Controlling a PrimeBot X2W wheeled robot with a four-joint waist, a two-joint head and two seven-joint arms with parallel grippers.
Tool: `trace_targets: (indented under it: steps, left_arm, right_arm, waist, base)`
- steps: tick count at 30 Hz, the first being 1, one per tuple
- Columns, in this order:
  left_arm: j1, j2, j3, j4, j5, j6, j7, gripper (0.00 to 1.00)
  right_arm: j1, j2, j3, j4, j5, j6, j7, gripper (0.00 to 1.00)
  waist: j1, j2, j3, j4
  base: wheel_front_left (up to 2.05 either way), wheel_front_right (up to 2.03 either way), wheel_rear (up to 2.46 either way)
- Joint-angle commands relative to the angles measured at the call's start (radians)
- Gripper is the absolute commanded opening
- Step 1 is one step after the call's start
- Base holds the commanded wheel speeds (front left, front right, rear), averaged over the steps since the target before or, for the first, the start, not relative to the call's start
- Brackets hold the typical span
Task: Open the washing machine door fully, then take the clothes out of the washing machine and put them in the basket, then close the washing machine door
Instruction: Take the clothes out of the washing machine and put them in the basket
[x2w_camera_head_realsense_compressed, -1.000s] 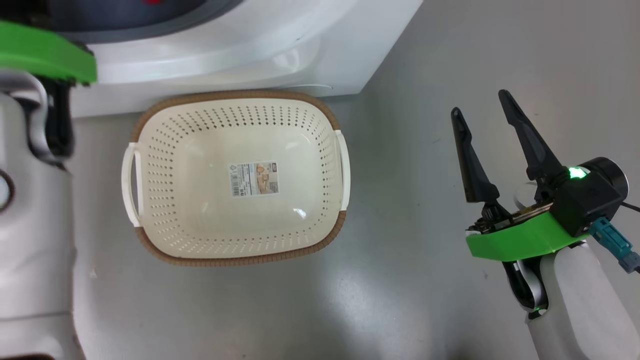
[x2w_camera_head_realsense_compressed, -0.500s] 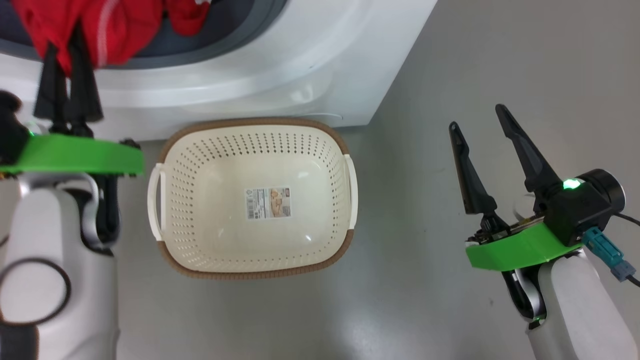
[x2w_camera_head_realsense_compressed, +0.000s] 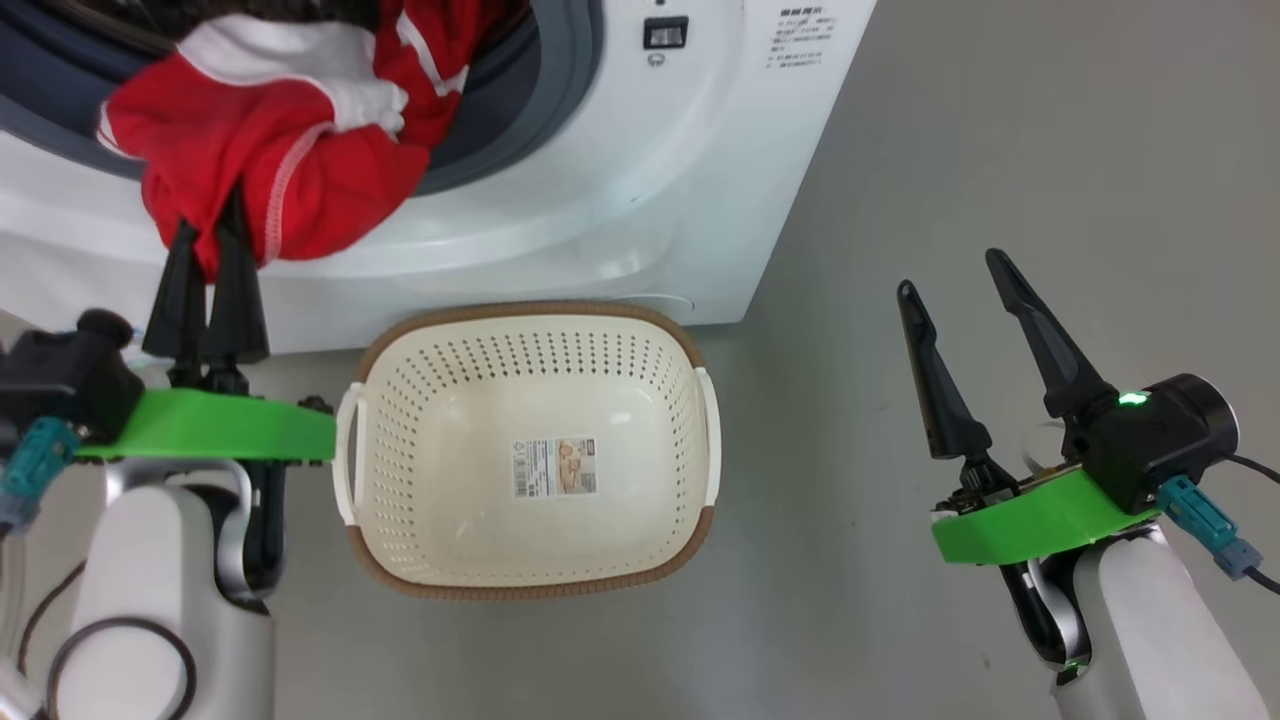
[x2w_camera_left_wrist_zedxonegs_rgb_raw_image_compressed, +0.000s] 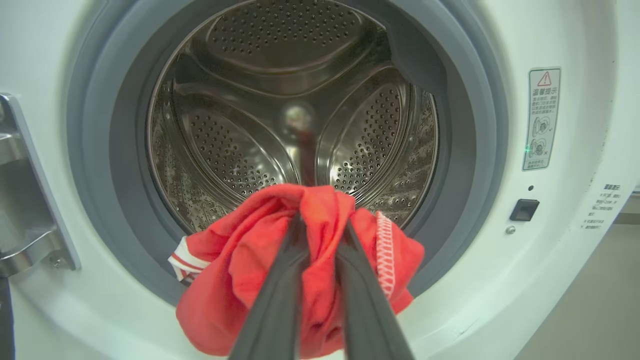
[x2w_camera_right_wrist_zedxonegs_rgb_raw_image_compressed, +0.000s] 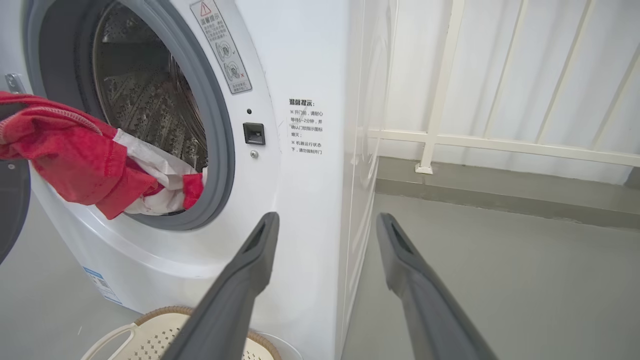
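Our left gripper is clenched on the red clothes, its two fingers close together with a fold of fabric between them. The clothes hang out of the mouth of the washing machine, over the grey gasket. The basket stands on the floor just in front of the machine. Our right gripper hovers well apart from the basket, with its jaws spread wide and grasping nothing.

Red clothes drape over washing machine mouth (basket at foot).
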Motion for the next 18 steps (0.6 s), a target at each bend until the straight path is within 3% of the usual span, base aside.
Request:
trace_targets:
  steps: [1, 18]
  left_arm:
    - [0.020, 0.023, 0.024, -0.036, 0.006, -0.006, -0.009, 0.00]
    - [0.189, 0.005, -0.008, -0.105, -0.021, 0.020, -0.009, 0.00]
  right_arm:
    - [0.018, 0.002, 0.021, -0.020, 0.013, 0.006, -0.006, 1.00]
    - [0.061, 0.002, 0.007, -0.008, 0.031, 0.006, -0.006, 1.00]
  waist:
    - [0.0000, -0.0001, -0.024, 0.002]
    - [0.0000, -0.0001, -0.118, -0.010]
  base:
    - [0.00, 0.00, 0.00]
    - [0.00, 0.00, 0.00]
